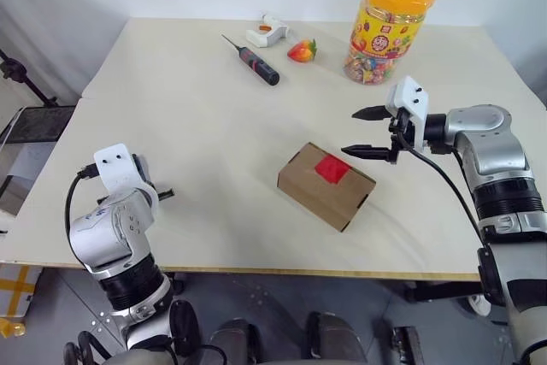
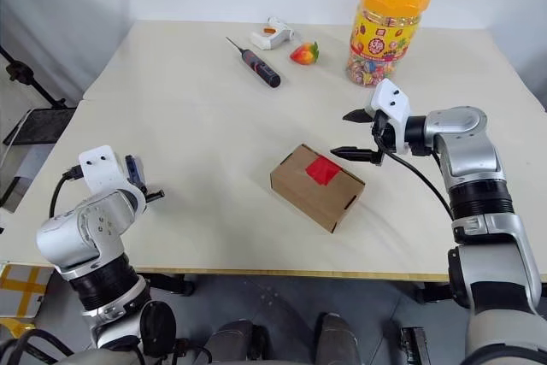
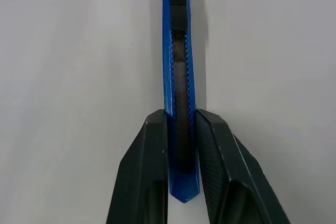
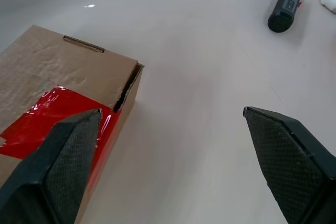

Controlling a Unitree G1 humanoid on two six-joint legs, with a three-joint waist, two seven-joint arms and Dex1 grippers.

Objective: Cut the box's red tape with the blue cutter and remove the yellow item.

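Note:
The blue cutter lies flat on the pale table near its front left corner, and my left gripper is shut on its rear end, one black finger pressed on each side. The brown box sits at mid-table, flaps closed, with the red tape on its top. My right gripper hovers open just above and to the right of the box, with nothing between its fingers; in the right wrist view one finger overlaps the tape. The yellow item is in view.
At the back of the table stand a yellow-lidded candy jar, a red strawberry toy, a black screwdriver and a white tool. The table's front edge runs close below the box.

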